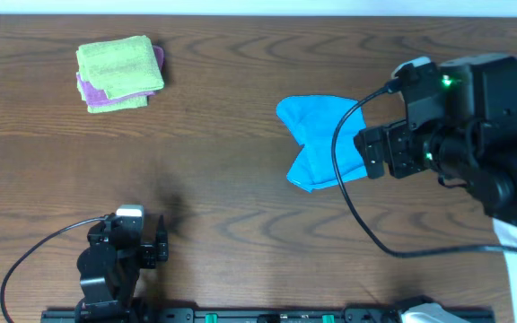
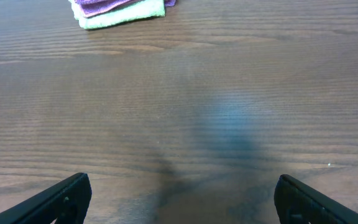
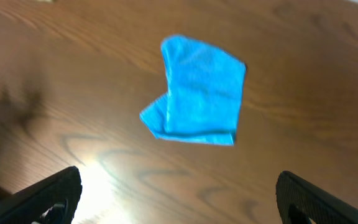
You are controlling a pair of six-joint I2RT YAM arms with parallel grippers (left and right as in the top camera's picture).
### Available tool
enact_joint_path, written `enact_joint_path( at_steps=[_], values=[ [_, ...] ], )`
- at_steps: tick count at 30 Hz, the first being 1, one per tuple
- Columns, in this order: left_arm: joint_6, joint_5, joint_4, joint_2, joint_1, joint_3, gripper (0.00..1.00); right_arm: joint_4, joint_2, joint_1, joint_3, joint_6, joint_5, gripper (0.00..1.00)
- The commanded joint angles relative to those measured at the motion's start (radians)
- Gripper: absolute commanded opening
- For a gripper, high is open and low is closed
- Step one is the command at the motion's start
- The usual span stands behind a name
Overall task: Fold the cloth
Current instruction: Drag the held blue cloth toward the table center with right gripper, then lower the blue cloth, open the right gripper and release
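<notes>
Starting at the near edge, the left gripper (image 1: 160,240) is seen parked low over the table (image 1: 240,224), close to its arm's base. Its jaws are spread about as wide as they go and nothing is held between them. Mostly bare wood grain is shown in the left wrist view.

Further out and over to the right, the cloth (image 1: 315,144) is found lying on the wood, roughly mid-depth. It isn't laid out as a flat square. One part is doubled over another, so a lumpy, pinched shape is made, and a layered edge can be picked out in the right wrist view. The right gripper (image 1: 375,154) is hung at the cloth's right edge and overlaps it in the overhead view. Its jaws are opened wide too, and the cloth isn't gripped. It's seen ahead of the fingers, clear of both, though that view is a bit blurred.

Way out at the far left, a green cloth (image 1: 119,65) is stacked on a purple cloth (image 1: 85,91), both folded and well apart from everything else.
</notes>
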Motion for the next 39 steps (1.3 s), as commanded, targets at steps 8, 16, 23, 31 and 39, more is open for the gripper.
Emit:
enact_joint_path(
  at_steps=[8,16,23,31,39],
  values=[
    [0.01,0.0,0.0,-0.006,0.001,-0.006,0.95,0.103,0.048,0.007,-0.229,0.042,0.054,0.07],
    [0.01,0.0,0.0,-0.006,0.001,-0.006,0.95,0.29,0.048,0.007,-0.559,0.11,0.062,0.02],
    [0.01,0.0,0.0,-0.006,0.001,-0.006,0.95,0.484,0.049,0.004,-0.781,0.154,0.062,0.01],
    [0.01,0.0,0.0,-0.006,0.001,-0.006,0.95,0.655,0.137,-0.076,-0.835,0.176,0.028,0.01],
    [0.01,0.0,0.0,-0.006,0.001,-0.006,0.95,0.746,0.28,-0.162,-0.833,0.179,-0.042,0.01]
  ],
)
